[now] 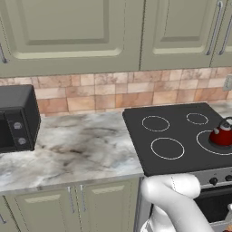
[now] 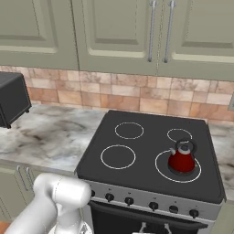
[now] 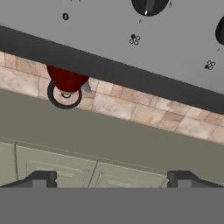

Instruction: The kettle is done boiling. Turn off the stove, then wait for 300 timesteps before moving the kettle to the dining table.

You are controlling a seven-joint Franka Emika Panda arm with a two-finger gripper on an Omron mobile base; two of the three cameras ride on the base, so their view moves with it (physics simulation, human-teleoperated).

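The small red kettle (image 1: 222, 135) (image 2: 182, 159) stands upright on the front right burner of the black glass stove (image 1: 176, 136) (image 2: 146, 155). In the hand view, which is rolled upside down, the kettle (image 3: 65, 78) hangs from the cooktop's dark edge. The stove's silver front (image 3: 109, 39) lies across the top, with a black knob (image 3: 149, 5) at the upper edge. My gripper (image 3: 113, 179) is open, its two dark fingertips (image 3: 41, 178) wide apart with nothing between them. It is low, in front of the knob panel. The dining table is out of view.
A black microwave (image 1: 16, 118) (image 2: 11, 98) sits on the marbled counter (image 1: 77, 145) (image 2: 50, 132) left of the stove. A row of black knobs (image 2: 129, 200) runs along the stove front. Olive wall cabinets (image 1: 68, 27) hang above the tiled backsplash.
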